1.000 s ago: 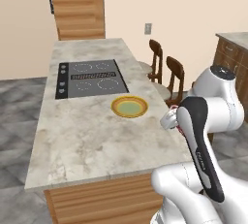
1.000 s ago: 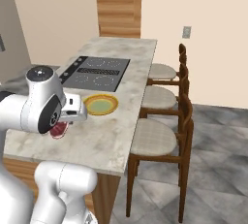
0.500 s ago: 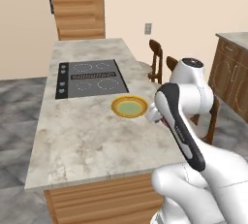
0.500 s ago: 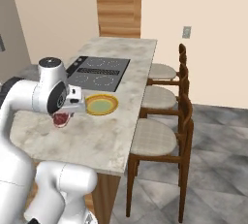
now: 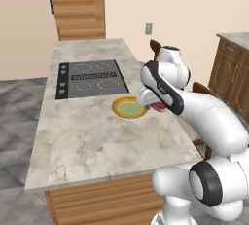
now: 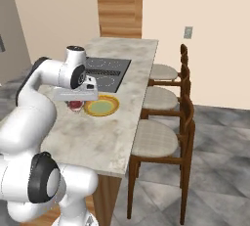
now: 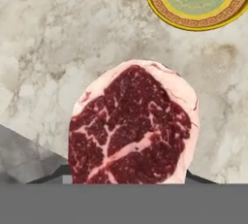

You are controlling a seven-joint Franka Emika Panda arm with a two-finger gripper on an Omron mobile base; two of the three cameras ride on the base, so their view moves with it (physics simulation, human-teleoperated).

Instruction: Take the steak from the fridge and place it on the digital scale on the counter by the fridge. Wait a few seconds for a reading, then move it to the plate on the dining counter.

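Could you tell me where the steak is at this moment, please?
The steak is in the gripper, above the dining counter just beside the plate on the robot's side, not yet on it; in the hand view the plate sits ahead of it.

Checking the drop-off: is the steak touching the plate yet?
Apart. In the hand view, bare counter shows between the steak and the plate.

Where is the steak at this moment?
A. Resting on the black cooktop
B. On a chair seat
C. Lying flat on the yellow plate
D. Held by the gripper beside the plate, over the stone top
D: in the hand view the steak hangs in front of the gripper over the marbled dining counter, and the plate beside it has nothing on it.
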